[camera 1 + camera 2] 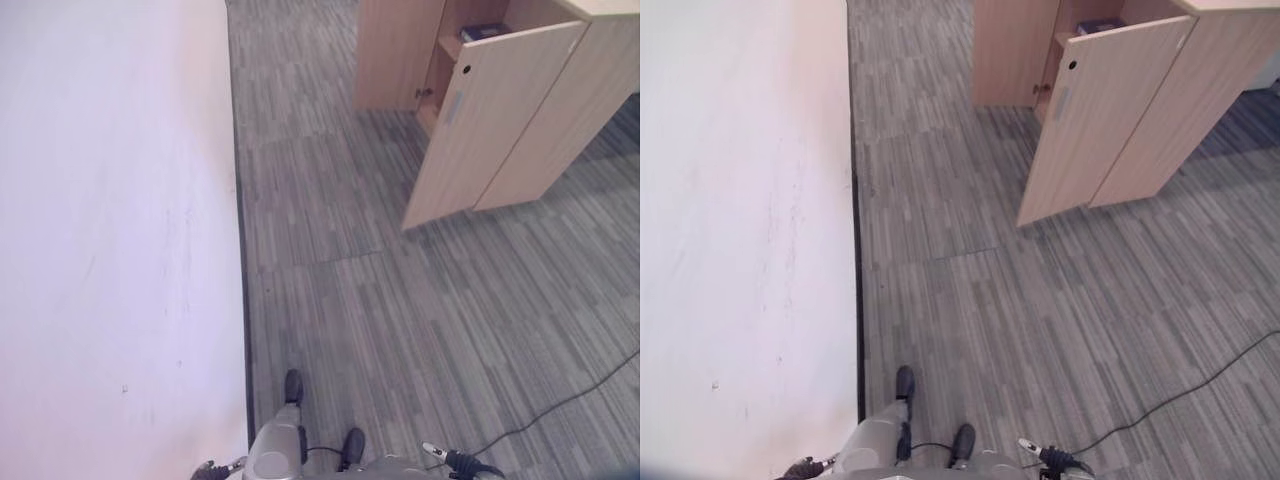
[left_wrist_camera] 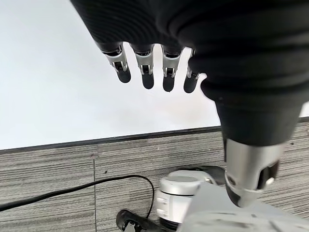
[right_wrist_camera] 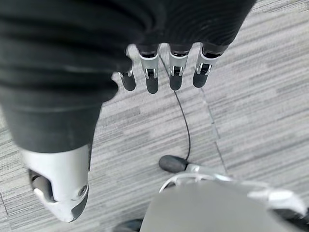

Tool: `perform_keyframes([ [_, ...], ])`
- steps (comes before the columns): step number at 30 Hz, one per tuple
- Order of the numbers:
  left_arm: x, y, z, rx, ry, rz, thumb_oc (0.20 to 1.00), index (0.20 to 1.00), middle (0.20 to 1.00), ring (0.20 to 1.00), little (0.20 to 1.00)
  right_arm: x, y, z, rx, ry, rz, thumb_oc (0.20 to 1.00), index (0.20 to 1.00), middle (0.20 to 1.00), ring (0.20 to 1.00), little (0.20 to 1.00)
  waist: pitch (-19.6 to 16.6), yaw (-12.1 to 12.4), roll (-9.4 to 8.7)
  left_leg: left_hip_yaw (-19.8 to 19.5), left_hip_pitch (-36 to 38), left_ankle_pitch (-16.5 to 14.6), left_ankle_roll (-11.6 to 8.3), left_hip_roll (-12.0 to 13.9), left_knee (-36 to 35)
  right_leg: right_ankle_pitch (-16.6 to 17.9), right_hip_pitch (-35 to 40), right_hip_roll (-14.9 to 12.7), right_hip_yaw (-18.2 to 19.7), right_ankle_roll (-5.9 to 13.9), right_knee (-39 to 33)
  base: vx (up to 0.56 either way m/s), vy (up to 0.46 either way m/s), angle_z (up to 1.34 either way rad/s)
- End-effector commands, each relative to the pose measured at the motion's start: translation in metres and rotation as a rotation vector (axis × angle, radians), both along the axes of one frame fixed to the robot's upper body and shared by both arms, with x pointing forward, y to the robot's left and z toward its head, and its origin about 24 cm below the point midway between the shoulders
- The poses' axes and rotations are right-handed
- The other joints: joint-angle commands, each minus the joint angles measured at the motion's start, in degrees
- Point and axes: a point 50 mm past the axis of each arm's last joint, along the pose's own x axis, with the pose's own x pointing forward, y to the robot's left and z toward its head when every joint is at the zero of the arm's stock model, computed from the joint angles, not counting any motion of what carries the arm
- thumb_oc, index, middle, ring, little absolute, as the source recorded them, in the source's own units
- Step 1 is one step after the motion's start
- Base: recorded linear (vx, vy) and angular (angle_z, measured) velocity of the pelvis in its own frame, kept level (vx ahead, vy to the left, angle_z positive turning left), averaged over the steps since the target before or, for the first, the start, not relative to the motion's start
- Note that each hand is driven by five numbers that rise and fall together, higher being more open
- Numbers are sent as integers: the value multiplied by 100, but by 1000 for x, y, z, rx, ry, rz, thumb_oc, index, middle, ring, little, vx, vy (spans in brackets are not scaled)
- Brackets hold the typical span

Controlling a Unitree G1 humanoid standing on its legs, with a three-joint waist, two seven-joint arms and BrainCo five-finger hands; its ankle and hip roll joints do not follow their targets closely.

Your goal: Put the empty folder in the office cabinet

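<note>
Far ahead on the right, the office cabinet (image 1: 560,120) of pale wood stands with its doors (image 1: 490,120) swung open over the grey carpet (image 1: 400,300); a dark item (image 1: 484,32) lies on an inner shelf, too small to identify, and no writing is legible. Wide bare carpet lies between, bounded on the left by a white wall (image 1: 110,240). Both the left hand (image 2: 154,67) and right hand (image 3: 164,67) hang with fingers straight, holding nothing.

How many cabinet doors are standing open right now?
2: both cabinet doors on the wooden office cabinet are swung open over the carpet. A dark item lies on a shelf inside.
</note>
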Motion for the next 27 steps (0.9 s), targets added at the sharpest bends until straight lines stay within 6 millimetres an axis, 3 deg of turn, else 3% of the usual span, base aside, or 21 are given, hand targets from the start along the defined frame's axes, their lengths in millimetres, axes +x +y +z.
perform_keyframes([
  [1,-17,8,0,15,15,87,1000,1000,1000,1000,1000,-25,-3,-4,-16,65,57,1000,1000,1000,1000,1000,-535,25,8,248,34,302,182,51,78,63,409,-321,162,684,44,365,149,-44],
  [3,-19,9,0,17,19,96,1000,1000,1000,1000,1000,-28,-1,-5,-10,76,69,1000,1000,1000,1000,1000,-581,45,3,304,125,271,207,33,78,11,479,-386,176,714,44,306,152,-45],
  [6,-19,12,1,22,9,108,1000,1000,1000,1000,1000,-38,3,-7,7,119,100,1000,1000,1000,1000,1000,-731,76,-58,364,450,68,383,-154,78,-35,752,-746,221,879,44,377,241,-36],
  [7,-16,16,2,26,-8,121,1000,1000,1000,1000,1000,-42,5,-8,20,135,117,1000,1000,1000,1000,1000,-786,98,-112,409,600,-99,492,-317,78,-62,767,-995,205,989,299,247,206,-13],
  [8,-16,16,2,26,-8,121,1000,1000,1000,1000,1000,-42,5,-8,20,135,117,1000,1000,1000,1000,1000,-800,102,-103,410,583,-93,491,-305,78,-52,747,-985,211,985,297,312,309,1],
  [9,-11,18,3,31,-23,124,1000,1000,1000,1000,1000,-46,4,-8,17,156,141,1000,1000,1000,1000,1000,-861,135,-141,426,759,-301,621,-493,78,19,636,-1282,199,1123,740,259,333,9],
  [11,-1,23,6,35,-52,114,1000,1000,1000,1000,1000,-41,0,-7,16,143,142,1000,1000,1000,1000,1000,-849,109,-168,369,1063,-614,861,-858,78,796,149,-1814,236,1325,2036,301,463,7],
  [12,5,24,8,38,-69,102,1000,1000,1000,1000,1000,-32,-2,-5,10,106,133,1000,1000,1000,1000,1000,-759,29,-156,230,1273,-757,1053,-1098,78,1436,-220,-2117,368,1251,3163,219,395,13],
  [15,11,29,10,50,-81,85,1000,1000,1000,1000,1000,-22,-1,-3,13,60,124,1000,1000,1000,1000,1000,-665,-38,-95,51,1499,-947,1186,-1191,78,1524,-698,-2287,371,1081,4169,178,221,57],
  [16,14,29,11,53,-88,81,1000,1000,1000,1000,1000,-20,-1,-3,14,51,127,1000,1000,1000,1000,1000,-634,-69,-42,-40,1542,-971,1185,-1146,78,1383,-965,-2215,415,981,4252,148,18,71],
  [18,19,26,11,53,-100,60,1000,1000,1000,1000,1000,-16,1,-3,18,42,140,1000,1000,1000,1000,1000,-544,-195,65,-368,1679,-955,1175,-1049,78,1060,-1408,-1765,775,777,4039,172,-80,34],
  [20,20,25,11,52,-97,47,1000,1000,1000,1000,1000,-10,3,-2,21,29,143,1000,1000,1000,1000,1000,-435,-292,73,-593,1869,-1003,1131,-991,78,935,-1608,-1319,1150,732,3364,178,-128,67],
  [23,20,23,10,51,-89,29,1000,1000,1000,1000,1000,-7,5,-2,31,25,143,1000,1000,1000,1000,1000,-381,-417,-87,-887,2084,-1128,1064,-1025,78,1117,-1748,-840,1618,890,2024,203,-155,92],
  [25,15,24,9,57,-63,6,1000,1000,1000,1000,1000,-9,6,-2,29,37,165,1000,1000,1000,1000,1000,-351,-468,-204,-1144,2298,-1271,1029,-1067,78,1408,-1757,-755,1780,1055,1124,276,-150,60],
  [27,11,25,9,63,-46,-4,1000,1000,1000,1000,1000,-12,5,-3,23,53,181,1000,1000,1000,1000,1000,-351,-500,-233,-1269,2375,-1323,1009,-1070,78,1539,-1833,-745,1873,1108,885,224,-116,60],
])
